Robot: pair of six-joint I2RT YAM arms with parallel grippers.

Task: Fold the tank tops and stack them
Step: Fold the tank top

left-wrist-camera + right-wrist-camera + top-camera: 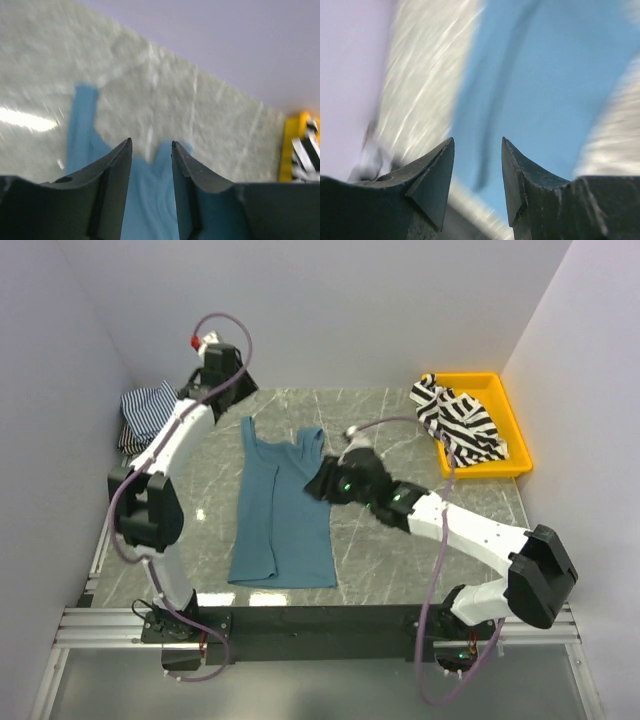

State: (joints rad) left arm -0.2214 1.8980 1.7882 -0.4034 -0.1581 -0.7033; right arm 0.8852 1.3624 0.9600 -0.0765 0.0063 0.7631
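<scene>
You see the teal tank top (280, 510) flat on the desk (400, 430). The left tool (151, 145), released, hangs beyond its straps. The right tool (477, 142), released, hangs over its right edge. The black-and-white top (458, 418) fills the yellow tray (470, 380), and the folded striped tops (145, 412) lie far left.

Teal top (270, 510) flat; striped top (458, 420) crumpled aside

A yellow plastic tray (470, 379) sits at the grey marbled table's (370, 560) far right corner
</scene>
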